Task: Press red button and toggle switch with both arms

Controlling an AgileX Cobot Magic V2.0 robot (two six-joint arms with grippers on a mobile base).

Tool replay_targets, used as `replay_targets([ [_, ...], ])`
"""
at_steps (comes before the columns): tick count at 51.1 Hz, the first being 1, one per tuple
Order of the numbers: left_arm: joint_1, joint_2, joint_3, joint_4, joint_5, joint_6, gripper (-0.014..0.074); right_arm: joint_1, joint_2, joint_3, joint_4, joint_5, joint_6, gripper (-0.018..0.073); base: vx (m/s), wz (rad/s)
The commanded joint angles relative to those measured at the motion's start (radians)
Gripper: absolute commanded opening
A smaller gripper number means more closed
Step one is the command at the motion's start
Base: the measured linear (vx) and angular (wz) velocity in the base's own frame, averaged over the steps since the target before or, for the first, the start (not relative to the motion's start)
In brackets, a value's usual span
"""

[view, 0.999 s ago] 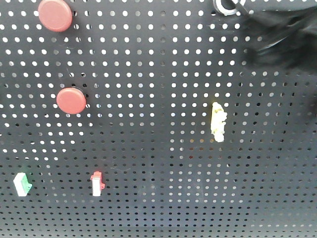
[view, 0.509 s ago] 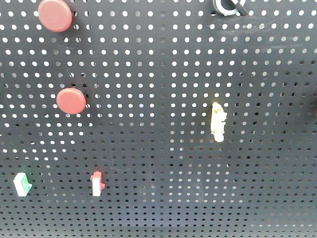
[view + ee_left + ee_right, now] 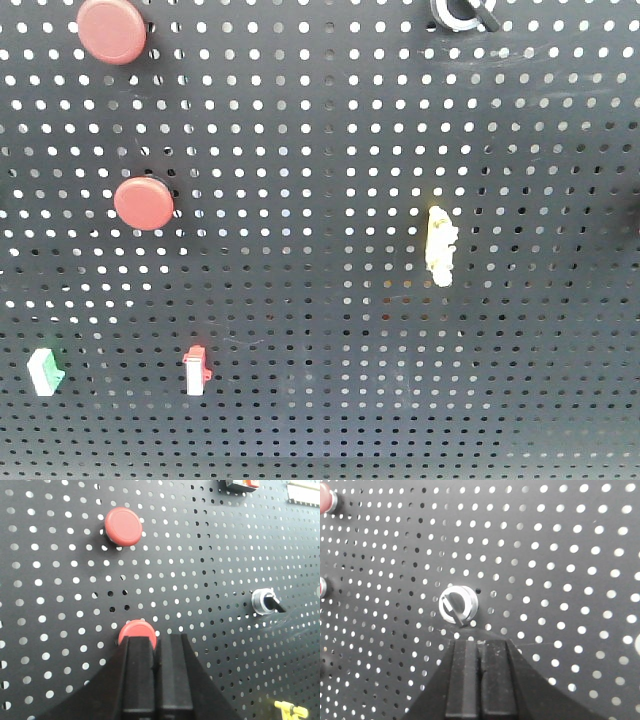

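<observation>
On the black pegboard (image 3: 330, 420) the red button (image 3: 111, 30) sits at the top left of the front view. A slightly smaller, similar one (image 3: 143, 203) is below it. The toggle switch (image 3: 458, 14) is cut by the top edge. Neither gripper shows in the front view. In the left wrist view my left gripper (image 3: 156, 638) is shut and empty, with the red button (image 3: 138, 628) peeking just above its tips. Another red button (image 3: 123, 526) is higher up and the toggle switch (image 3: 263, 601) is to the right. My right gripper (image 3: 480, 642) is shut and empty just below the toggle switch (image 3: 459, 605), apart from it.
A yellow clip-like piece (image 3: 440, 245) hangs at the middle right and also shows in the left wrist view (image 3: 290, 710). A red-and-white rocker switch (image 3: 196, 370) and a green-and-white one (image 3: 44, 372) sit at the lower left.
One second ago a dark blurred arm covered the top right of the front view beside the toggle switch. It has left that view and the board has stayed the same since.
</observation>
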State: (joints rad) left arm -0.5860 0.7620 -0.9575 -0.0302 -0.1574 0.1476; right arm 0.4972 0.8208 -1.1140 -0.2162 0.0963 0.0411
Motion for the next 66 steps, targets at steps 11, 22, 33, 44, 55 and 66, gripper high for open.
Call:
replay_targets([
  [11,0.039,-0.059,0.025,-0.010,-0.023,-0.006,0.0002,-0.003,-0.003,-0.026,-0.011,-0.081,-0.009,0.0000,0.00,0.00],
  [22,0.272,-0.257,0.357,-0.010,-0.012,-0.009,0.0002,-0.003,-0.003,-0.026,-0.011,-0.081,-0.009,0.0000,0.00,0.00],
  [33,0.454,-0.538,0.712,-0.009,-0.011,-0.009,0.0002,-0.003,-0.003,-0.026,-0.011,-0.081,-0.009,0.0000,0.00,0.00],
  [44,0.485,-0.801,0.967,-0.009,-0.010,-0.010,0.0002,-0.003,-0.003,-0.026,-0.011,-0.083,-0.009,0.0000,0.00,0.00],
  [55,0.522,-0.792,1.016,-0.018,0.187,-0.062,0.0002,-0.003,-0.005,-0.026,-0.011,-0.077,-0.009,0.0000,0.00,0.00],
  [66,0.530,-0.791,1.016,-0.018,0.109,-0.062,0.0002,-0.003,-0.005,-0.026,-0.011,-0.081,-0.009,0.0000,0.00,0.00],
])
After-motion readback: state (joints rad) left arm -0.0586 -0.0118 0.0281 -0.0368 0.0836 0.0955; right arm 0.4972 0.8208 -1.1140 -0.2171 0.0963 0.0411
